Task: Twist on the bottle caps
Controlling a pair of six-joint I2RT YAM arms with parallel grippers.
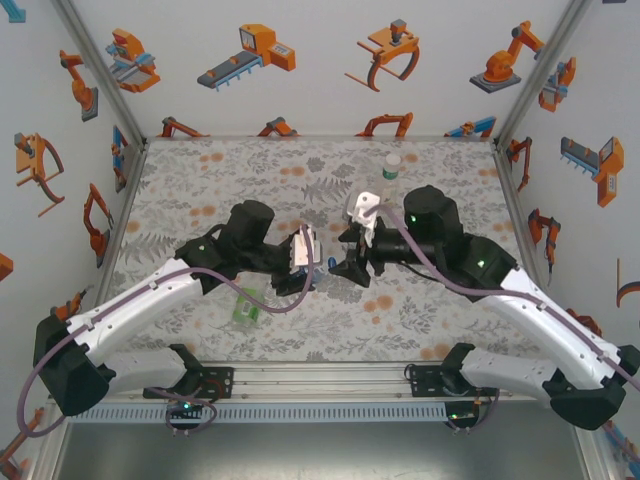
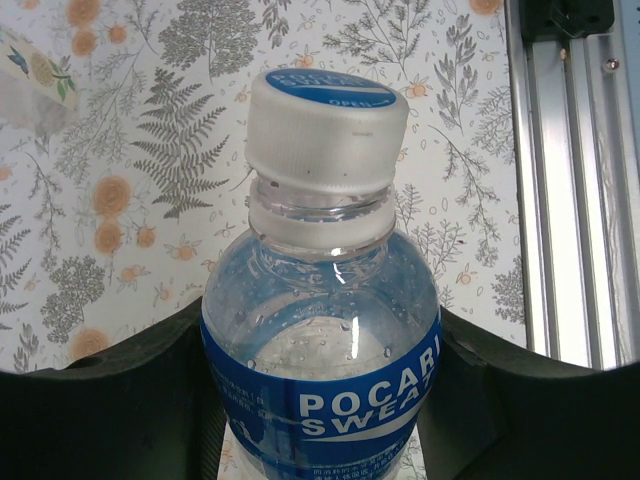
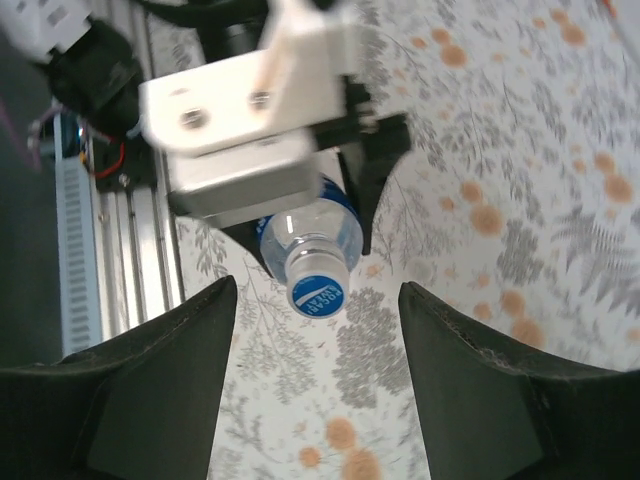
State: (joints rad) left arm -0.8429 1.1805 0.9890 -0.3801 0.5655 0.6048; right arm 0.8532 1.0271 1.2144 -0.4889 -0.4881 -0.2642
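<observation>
A clear plastic bottle with a blue label is clamped between the left fingers above mid-surface, with droplets clinging inside. Its white screw cap with a blue top sits on the neck. The right fingers stand apart either side of that cap, not touching it. On the floral-print surface, a clear bottle with a green label lies at 7 o'clock from the held one. A slimmer bottle with a green-and-white label stands at 1 o'clock. The held bottle's lower part is cut off, and the lying bottle's cap cannot be made out.
</observation>
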